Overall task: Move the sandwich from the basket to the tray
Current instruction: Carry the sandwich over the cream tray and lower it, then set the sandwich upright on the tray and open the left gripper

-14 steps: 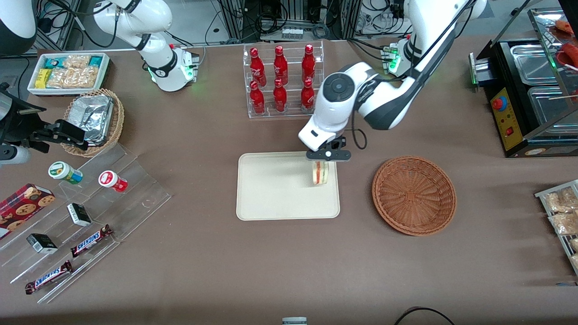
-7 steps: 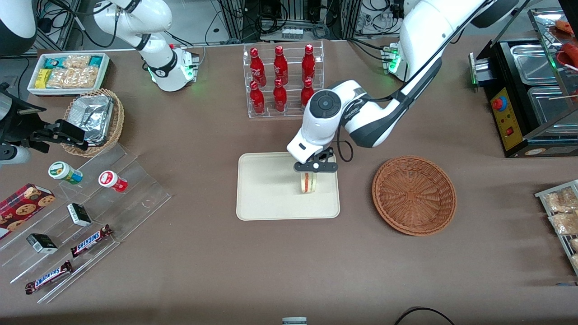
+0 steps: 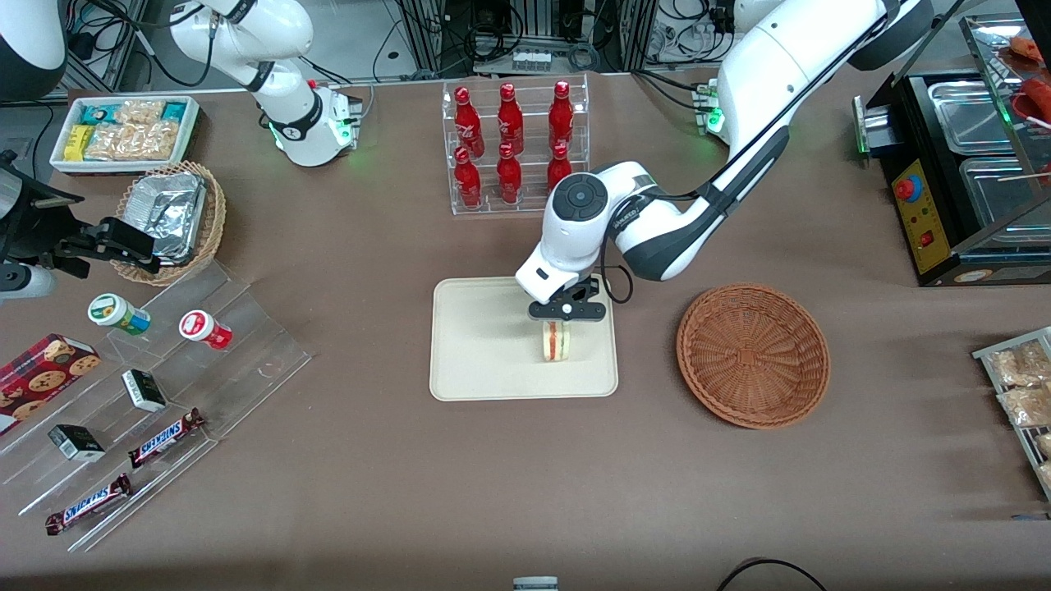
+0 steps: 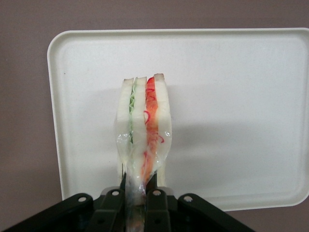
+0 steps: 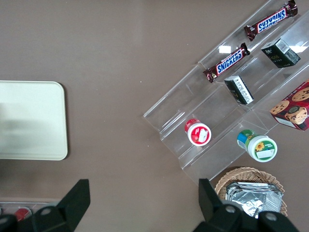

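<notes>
My left gripper (image 3: 557, 318) is shut on the sandwich (image 3: 557, 341), a wrapped wedge of white bread with red and green filling. It holds the sandwich over the cream-white tray (image 3: 484, 345), low above the part of the tray nearest the reddish-brown basket (image 3: 752, 355). The basket lies beside the tray toward the working arm's end and holds nothing. In the left wrist view the fingers (image 4: 157, 193) pinch the wrapper end of the sandwich (image 4: 144, 125) above the tray (image 4: 231, 96).
A clear rack of red bottles (image 3: 513, 144) stands farther from the front camera than the tray. A tan basket of foil containers (image 3: 171, 215), a white snack bin (image 3: 123, 131) and a clear stepped shelf of snacks (image 3: 148, 394) lie toward the parked arm's end. A black appliance (image 3: 961, 164) stands at the working arm's end.
My gripper has carried the sandwich from the tray's edge nearest the basket toward the tray's middle and nearer the front camera, and lower toward the tray.
</notes>
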Tool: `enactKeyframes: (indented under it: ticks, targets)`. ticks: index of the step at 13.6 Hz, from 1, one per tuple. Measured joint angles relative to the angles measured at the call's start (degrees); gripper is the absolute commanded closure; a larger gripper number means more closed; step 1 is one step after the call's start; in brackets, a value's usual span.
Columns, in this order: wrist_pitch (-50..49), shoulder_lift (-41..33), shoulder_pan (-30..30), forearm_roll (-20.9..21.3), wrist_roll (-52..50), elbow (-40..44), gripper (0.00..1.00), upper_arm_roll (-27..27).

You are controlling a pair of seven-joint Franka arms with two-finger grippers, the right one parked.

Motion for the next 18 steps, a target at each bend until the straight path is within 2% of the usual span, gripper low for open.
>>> enactKeyframes:
  ticks: [9,17,18]
  targets:
    - [5.57,2.36,-0.01,6.94,-3.02,-2.06,1.0,0.31]
    - [6.13,2.75,0.06,8.85,-3.13,-2.35,1.0,1.43]
    - [6.13,2.8,0.06,8.86,-3.13,-2.37,0.69,1.49]
